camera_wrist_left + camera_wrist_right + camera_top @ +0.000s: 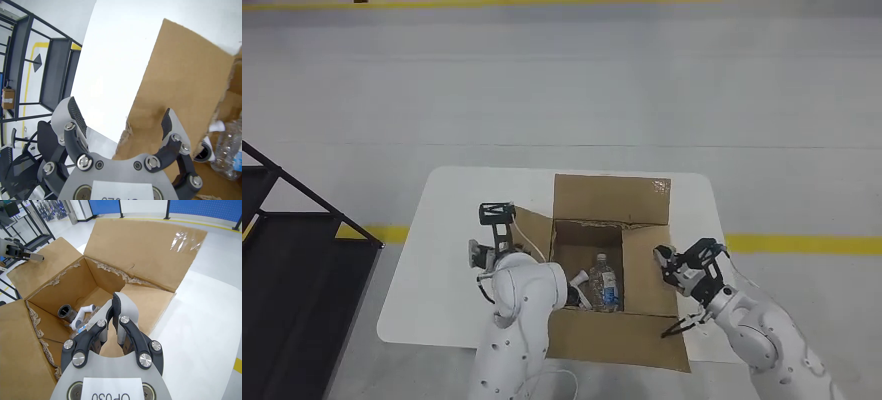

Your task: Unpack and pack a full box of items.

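An open cardboard box (608, 205) stands on the white table (447, 260) with its flaps spread outward. Inside lie a clear water bottle (604, 283), a black metal cylinder (65, 312) and a white plastic fitting (83, 313); the right gripper partly hides the bottle (81, 329) in its own view. My left gripper (121, 119) is open, and the box's left flap (181, 75) runs between its fingers (75, 111). It also shows from above (497, 212) and across the box (36, 256). My right gripper (114, 306) is shut with nothing seen in it, above the right flap (151, 306), by the box's right wall (672, 258).
A black metal rack (302, 280) stands off the table's left side. Bare table lies left of the box (105, 66) and a narrower strip to its right (697, 215). A yellow floor line (802, 243) runs behind.
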